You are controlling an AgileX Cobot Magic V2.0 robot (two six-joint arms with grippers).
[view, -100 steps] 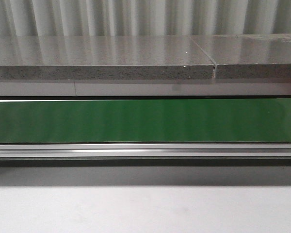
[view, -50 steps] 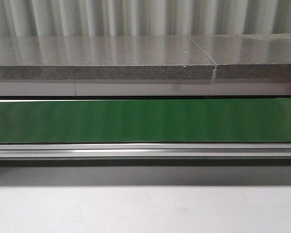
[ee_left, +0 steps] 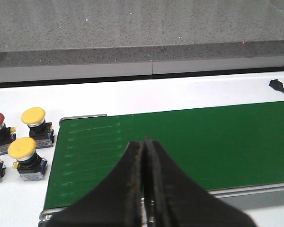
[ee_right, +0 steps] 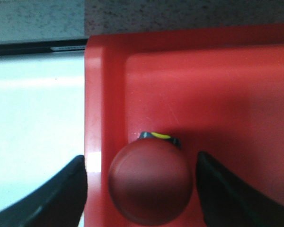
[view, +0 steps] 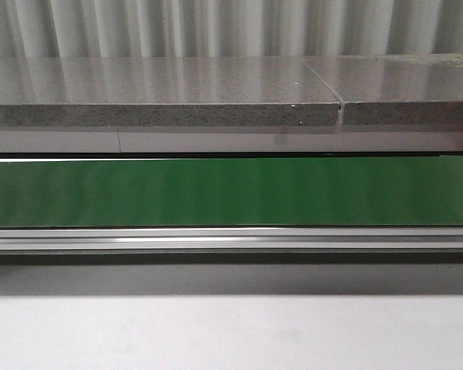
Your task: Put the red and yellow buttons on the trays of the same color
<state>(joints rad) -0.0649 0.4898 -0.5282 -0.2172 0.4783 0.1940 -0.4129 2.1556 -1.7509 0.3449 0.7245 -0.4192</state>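
Red button (ee_right: 150,182) sits inside the red tray (ee_right: 217,94), close to the tray's side wall, with the right gripper (ee_right: 141,189) fingers spread clear on either side of it, evidently released for a colour-matched placement. Left gripper (ee_left: 143,187) fingers are clenched together and empty over the green belt (ee_left: 203,142). Beside the belt's end, two yellow buttons (ee_left: 33,116) and another red one wait on the desk (ee_left: 132,97).
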